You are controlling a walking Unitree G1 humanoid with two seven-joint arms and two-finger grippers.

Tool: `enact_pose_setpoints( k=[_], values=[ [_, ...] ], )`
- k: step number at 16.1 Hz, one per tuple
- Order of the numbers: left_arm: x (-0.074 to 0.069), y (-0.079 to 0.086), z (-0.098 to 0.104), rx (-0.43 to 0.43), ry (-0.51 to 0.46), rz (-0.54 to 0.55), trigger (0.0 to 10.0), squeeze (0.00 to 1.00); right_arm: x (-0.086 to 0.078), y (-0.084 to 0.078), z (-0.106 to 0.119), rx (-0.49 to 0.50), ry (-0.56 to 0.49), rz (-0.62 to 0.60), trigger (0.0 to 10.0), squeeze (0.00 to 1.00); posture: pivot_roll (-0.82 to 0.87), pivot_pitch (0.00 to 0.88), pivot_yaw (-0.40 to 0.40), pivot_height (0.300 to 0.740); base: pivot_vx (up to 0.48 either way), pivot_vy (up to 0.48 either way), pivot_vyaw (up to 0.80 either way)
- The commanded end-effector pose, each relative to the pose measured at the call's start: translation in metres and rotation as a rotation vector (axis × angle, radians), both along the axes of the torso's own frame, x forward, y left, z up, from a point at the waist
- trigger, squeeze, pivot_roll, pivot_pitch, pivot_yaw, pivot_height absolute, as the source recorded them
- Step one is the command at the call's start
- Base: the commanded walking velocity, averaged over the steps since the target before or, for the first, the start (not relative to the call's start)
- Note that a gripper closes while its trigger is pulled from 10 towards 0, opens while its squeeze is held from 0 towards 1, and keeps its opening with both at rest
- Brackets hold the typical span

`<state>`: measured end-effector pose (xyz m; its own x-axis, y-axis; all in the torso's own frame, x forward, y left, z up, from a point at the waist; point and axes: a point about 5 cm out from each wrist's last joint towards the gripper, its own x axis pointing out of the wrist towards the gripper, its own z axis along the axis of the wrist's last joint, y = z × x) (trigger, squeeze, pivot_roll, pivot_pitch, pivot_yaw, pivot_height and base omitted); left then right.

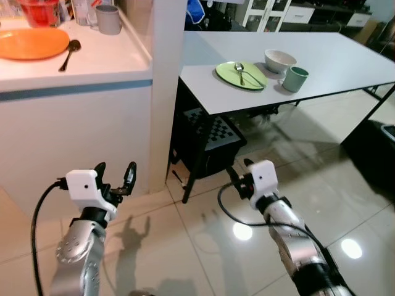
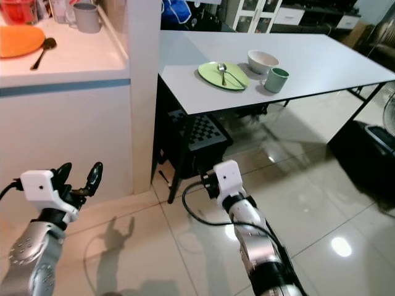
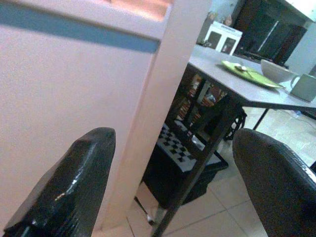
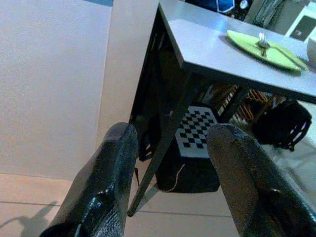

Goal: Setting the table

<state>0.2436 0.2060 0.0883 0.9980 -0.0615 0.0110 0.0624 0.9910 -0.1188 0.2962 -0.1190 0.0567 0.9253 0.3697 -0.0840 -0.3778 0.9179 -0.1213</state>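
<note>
Looking ahead, I see the green plate (image 1: 241, 74) on the table (image 1: 345, 55), far above both my empty, open grippers: left gripper (image 1: 115, 175), right gripper (image 1: 237, 169), though the right one is partly hidden.

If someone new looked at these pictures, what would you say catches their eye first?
Probably the round lime-green plate with cutlery on it, set near the corner of the long white table beside a white bowl and a pale green mug. Next, the flat orange plate on the white counter to the left. Low in front, the left gripper and right gripper hold nothing, fingers apart.
</note>
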Motion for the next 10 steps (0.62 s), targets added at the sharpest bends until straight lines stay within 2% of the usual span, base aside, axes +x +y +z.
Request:
enact_pose_setpoints(
  k=[1, 3, 5, 10],
  values=[
    [0.003, -0.008, -0.003, 0.003, 0.002, -0.012, 10.0, 0.0, 0.005, -0.008, 0.002, -0.007, -0.006, -0.02, 10.0, 0.0, 0.21, 0.0, -0.192, 0.74, 0.0, 0.0, 0.0],
    [0.006, -0.018, -0.007, 0.018, 0.014, -0.05, 10.0, 0.0, 0.009, -0.007, 0.002, -0.02, 0.004, 0.008, 10.0, 0.0, 0.2, 0.0, -0.19, 0.74, 0.0, 0.0, 0.0],
    [0.007, -0.022, -0.008, 0.041, 0.023, -0.087, 10.0, 0.0, 0.007, -0.008, -0.001, -0.019, 0.004, -0.008, 10.0, 0.0, 0.2, 0.0, -0.163, 0.74, 0.0, 0.0, 0.0],
    [0.007, -0.008, -0.004, 0.107, 0.045, -0.135, 10.0, 0.0, 0.002, 0.007, -0.012, 0.03, 0.017, -0.058, 10.0, 0.0, 0.23, 0.0, -0.023, 0.74, 0.0, 0.0, 0.0]
  ],
)
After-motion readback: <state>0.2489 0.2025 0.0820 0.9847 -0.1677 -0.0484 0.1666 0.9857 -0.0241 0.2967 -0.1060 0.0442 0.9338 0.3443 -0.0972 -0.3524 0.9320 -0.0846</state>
